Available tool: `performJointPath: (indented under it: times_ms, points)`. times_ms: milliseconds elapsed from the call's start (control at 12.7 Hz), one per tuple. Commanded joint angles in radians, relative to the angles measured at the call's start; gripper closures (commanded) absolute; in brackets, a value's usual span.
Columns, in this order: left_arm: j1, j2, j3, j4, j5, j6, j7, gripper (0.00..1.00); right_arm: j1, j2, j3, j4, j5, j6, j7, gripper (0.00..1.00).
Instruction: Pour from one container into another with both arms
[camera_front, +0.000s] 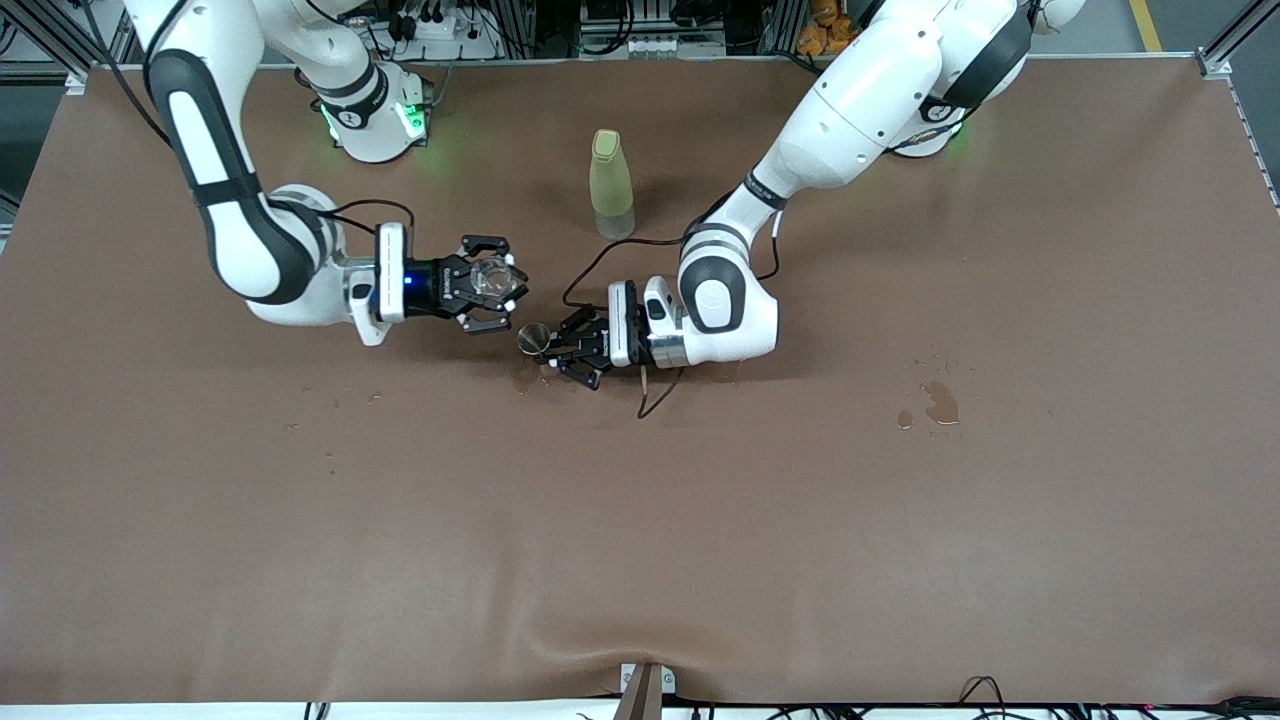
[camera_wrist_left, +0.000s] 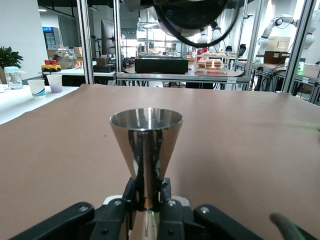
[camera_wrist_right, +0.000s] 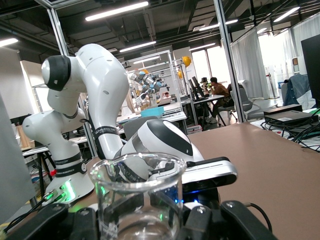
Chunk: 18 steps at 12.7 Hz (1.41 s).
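Both arms over mid-table, right wrist higher than left.
Right gripper clamped on beaker; left gripper clamped on jigger, pointing toward each other, apart.

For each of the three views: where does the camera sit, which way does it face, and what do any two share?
Front view: high across the table, facing both arms; the right end effector holds a glass beaker, the left end effector a metal jigger.
Left wrist view: on the left wrist, looking along its fingers at the jigger.
Right wrist view: on the right wrist, facing the beaker and the left arm.
Shared: front and left wrist views both show the jigger.
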Motion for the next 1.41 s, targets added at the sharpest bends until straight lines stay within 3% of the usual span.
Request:
performJointPath:
  times_ms: [0,235,706,1334]
  points:
    - [-0.005,0.004,0.002,0.02,-0.033,0.013,0.02,1.0,0.017,-0.013,0.053,-0.034,0.103,0.057,-0.049,1.0]
    - [-0.007,0.008,0.002,0.018,-0.03,0.013,0.018,1.0,0.019,-0.01,0.099,-0.04,0.157,0.097,-0.069,1.0]
    - [-0.005,0.004,0.002,0.016,-0.027,0.013,0.018,1.0,0.017,-0.005,0.107,-0.094,0.193,0.102,-0.043,1.0]
    - [-0.005,0.004,0.002,0.015,-0.03,0.013,0.018,1.0,0.017,-0.01,0.111,-0.101,0.196,0.1,0.197,1.0]
